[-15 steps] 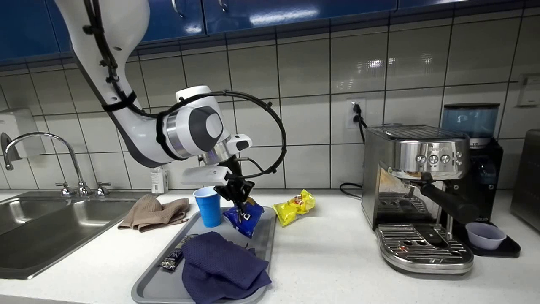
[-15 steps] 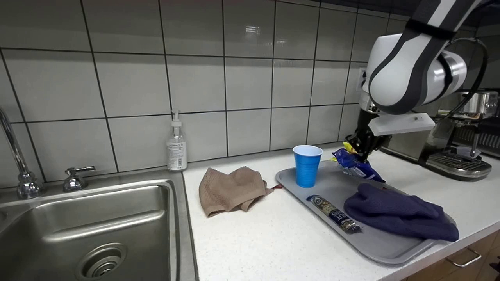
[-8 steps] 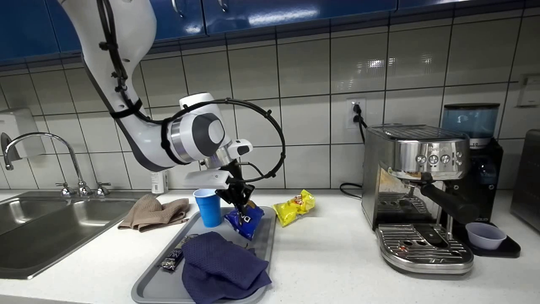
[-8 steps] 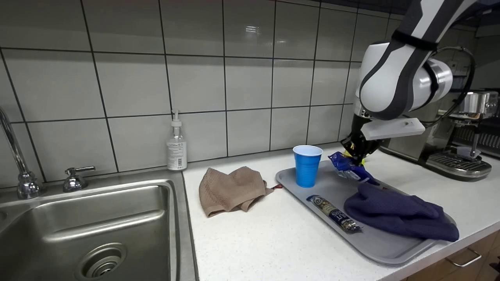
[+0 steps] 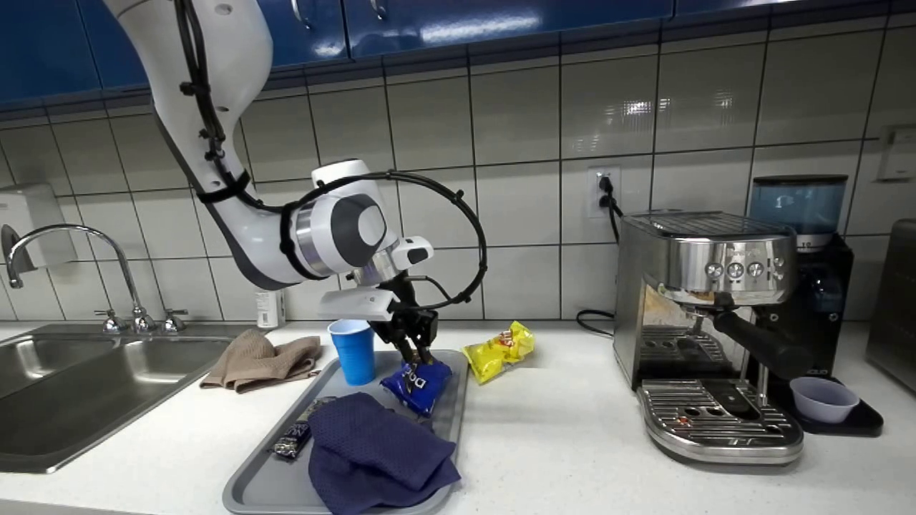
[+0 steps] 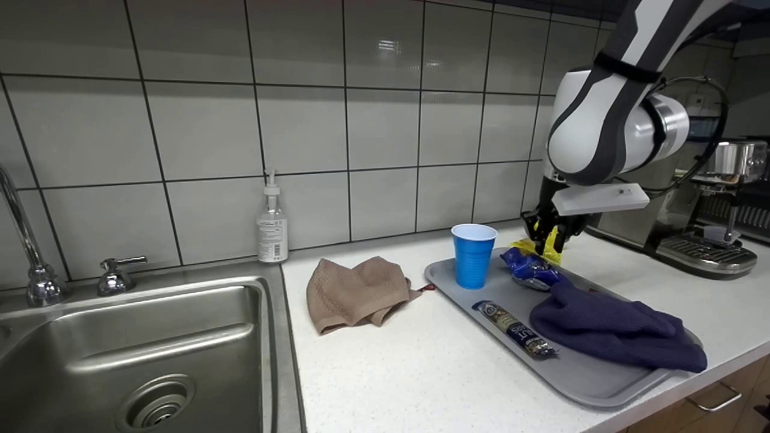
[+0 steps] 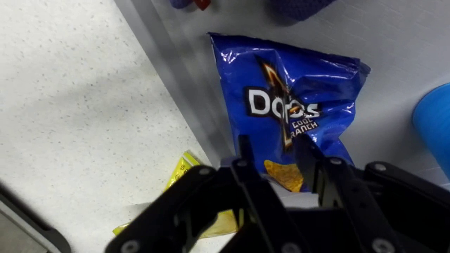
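The end effector [image 7: 274,140] is released, jaws parted over the Doritos Cool Ranch bag [image 7: 286,105], which lies on the gray tray [image 6: 592,376] near a blue plastic cup [image 6: 472,261].

A brown cloth [image 6: 358,294] lies between a steel sink [image 6: 280,337] and a blue cup [image 6: 473,260], well apart from an espresso machine [image 5: 705,286].

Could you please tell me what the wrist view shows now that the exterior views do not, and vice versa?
Only the wrist view shows readable "Cool Ranch" lettering on the blue chip bag. Only the exterior views show the sink, brown cloth and snack bar. Both share that bag, the open pincer, the yellow bag, the blue cup and the tray.
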{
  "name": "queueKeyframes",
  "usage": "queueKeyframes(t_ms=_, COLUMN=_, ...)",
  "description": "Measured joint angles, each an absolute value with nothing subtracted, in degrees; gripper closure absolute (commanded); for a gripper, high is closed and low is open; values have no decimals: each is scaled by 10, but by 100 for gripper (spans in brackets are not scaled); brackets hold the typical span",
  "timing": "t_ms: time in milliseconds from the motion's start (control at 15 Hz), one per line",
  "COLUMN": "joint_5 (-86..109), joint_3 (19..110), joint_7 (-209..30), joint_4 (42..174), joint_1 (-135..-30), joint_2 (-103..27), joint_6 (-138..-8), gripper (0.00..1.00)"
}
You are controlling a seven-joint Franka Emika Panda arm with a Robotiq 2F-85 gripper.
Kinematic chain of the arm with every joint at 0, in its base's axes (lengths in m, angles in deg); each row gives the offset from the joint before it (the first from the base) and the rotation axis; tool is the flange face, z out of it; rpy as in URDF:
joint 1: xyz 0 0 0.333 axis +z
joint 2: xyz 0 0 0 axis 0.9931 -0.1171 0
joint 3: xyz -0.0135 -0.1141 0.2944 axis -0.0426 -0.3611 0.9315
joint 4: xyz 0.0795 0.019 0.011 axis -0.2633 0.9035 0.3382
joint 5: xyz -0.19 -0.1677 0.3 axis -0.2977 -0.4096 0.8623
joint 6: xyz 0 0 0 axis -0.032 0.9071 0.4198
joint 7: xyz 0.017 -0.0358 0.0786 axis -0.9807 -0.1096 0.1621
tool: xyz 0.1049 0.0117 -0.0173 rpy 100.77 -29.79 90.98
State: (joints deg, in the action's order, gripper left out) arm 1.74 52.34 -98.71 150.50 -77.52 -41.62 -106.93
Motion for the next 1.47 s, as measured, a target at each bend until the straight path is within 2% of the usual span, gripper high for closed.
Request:
queueKeyframes(t_ms=267, joint_5=53, joint_3=541, joint_7=-948, joint_4=1510, joint_1=-809, joint_2=-404, joint_6=-1069, gripper=1)
queueKeyframes(t_ms=933, joint_5=125, joint_3=611, joint_7=-778, joint_4=1602, joint_1=-907, joint_2=-308, joint_6=-1065, gripper=0)
queueKeyframes(t_ms=1467, joint_5=199, joint_3=619, joint_7=-627, joint_4=1691, joint_1=-918, joint_2=-220, joint_6=-1062, gripper=0)
